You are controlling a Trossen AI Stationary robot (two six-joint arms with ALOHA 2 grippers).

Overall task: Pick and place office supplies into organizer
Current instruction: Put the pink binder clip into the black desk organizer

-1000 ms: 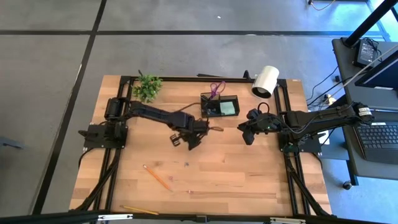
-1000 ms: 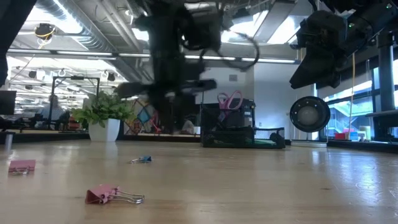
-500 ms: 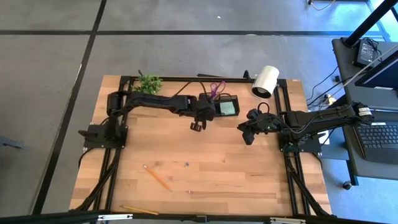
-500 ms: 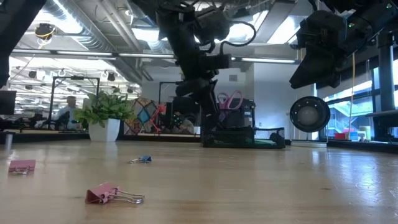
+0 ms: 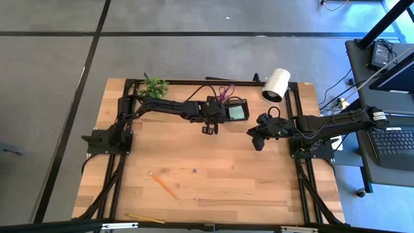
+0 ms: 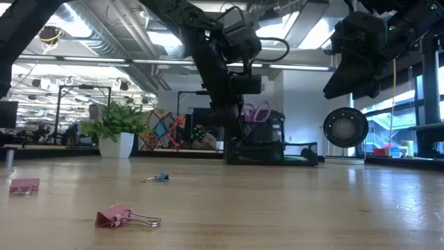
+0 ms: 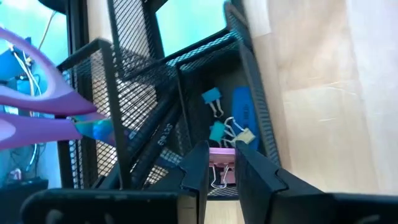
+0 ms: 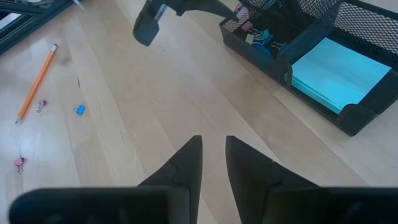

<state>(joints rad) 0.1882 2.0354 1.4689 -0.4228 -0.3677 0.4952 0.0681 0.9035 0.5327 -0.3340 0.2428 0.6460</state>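
Observation:
My left gripper hangs over the near left corner of the black mesh organizer, shut on a pink binder clip. In the left wrist view, the compartment below it holds blue and teal clips. Purple-handled scissors stand in the taller part. A light-green sticky pad lies in the right compartment. My right gripper waits above the table to the organizer's right, its fingers a narrow gap apart and touching nothing. My left gripper pinches the pink binder clip's body between its two fingertips. The clip's wire handles lie back between the fingers. The clip is lifted clear, above the organizer's clip compartment.
An orange pencil, a small blue clip and a pink clip lie on the near half of the table. A yellow pencil sits at the near edge. The plant and white cylinder stand at the far edge.
My left gripper has travelled from the table's middle toward the far edge and right, arriving at the organizer's near left corner and turning on the way. In the last half second it only edged a little farther right. The right arm has kept still.

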